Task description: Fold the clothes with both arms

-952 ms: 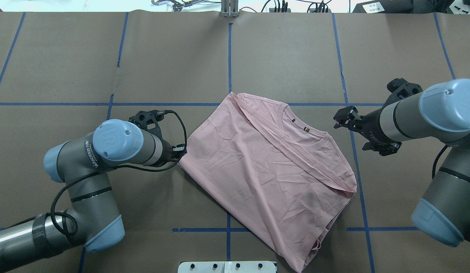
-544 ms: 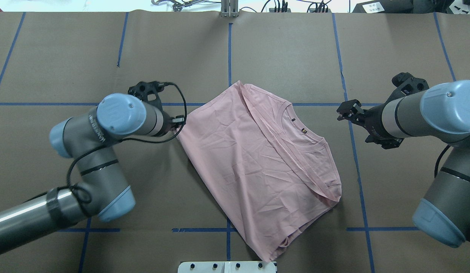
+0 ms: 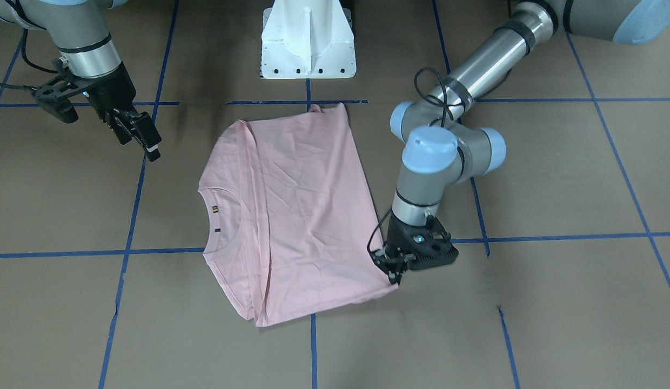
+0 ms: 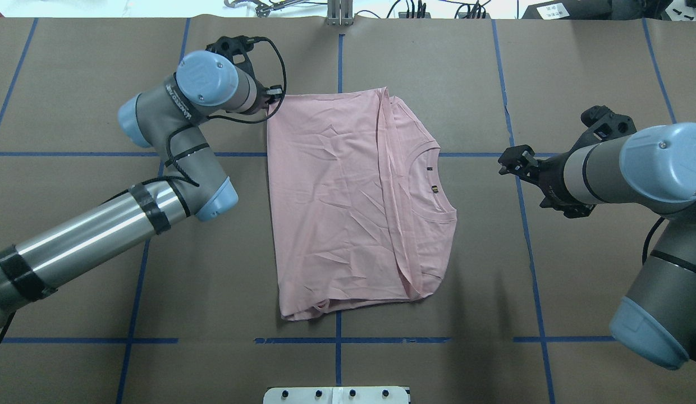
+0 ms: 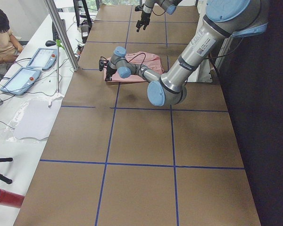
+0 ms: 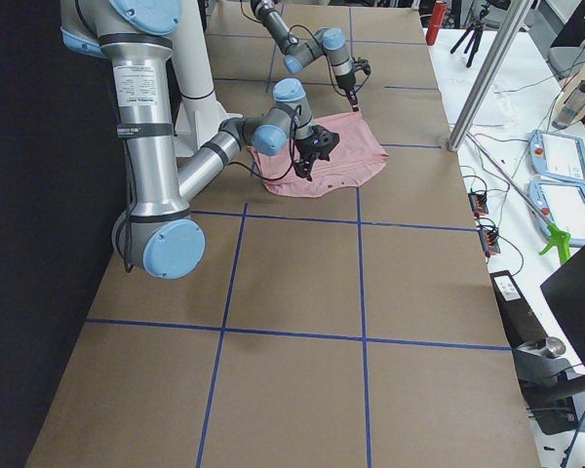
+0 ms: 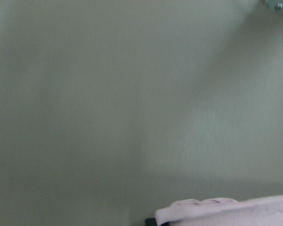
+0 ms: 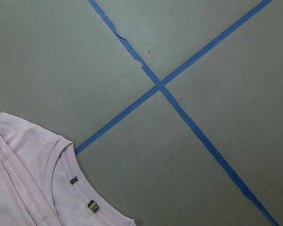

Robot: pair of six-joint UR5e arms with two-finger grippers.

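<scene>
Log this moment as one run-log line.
T-shirt: folded, flat on table | left jaws: shut on its far left corner | right jaws: open, clear of it

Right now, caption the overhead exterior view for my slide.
Left gripper pinches a far corner of the folded pink T-shirt; right gripper hovers clear beside its collar.

Plain pale pink is being shown by the T-shirt (image 4: 337,202), two small dark labels (image 8: 73,180) at its collar; the table (image 4: 90,84) is being seen in brown, gridded by blue tape lines (image 4: 340,62); the left arm (image 4: 168,112) and right arm (image 4: 600,168) are being seen in grey, silver and light blue.
</scene>
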